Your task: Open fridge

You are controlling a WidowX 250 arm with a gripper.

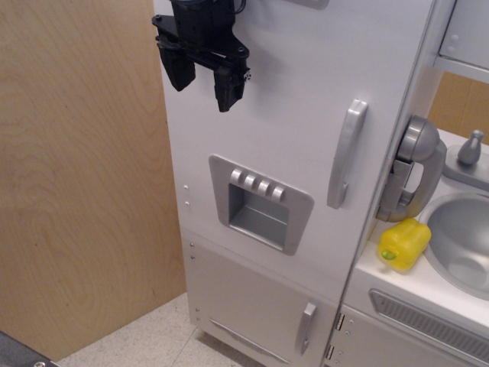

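The fridge (283,99) is a tall white toy cabinet filling the middle of the view. Its large door is closed. A long silver vertical handle (346,153) sits on the door's right side. A grey dispenser recess (260,202) with a row of buttons sits lower on the door. My black gripper (203,82) hangs in front of the door's upper left, well left of the handle. Its fingers (228,88) point down with a gap between them, and it holds nothing.
A small lower door with a short silver handle (306,327) is below. A white sink counter (397,279) stands at right with a grey basin (466,237), a silver phone (416,168) and a yellow toy (405,245). A wooden wall (76,176) is at left.
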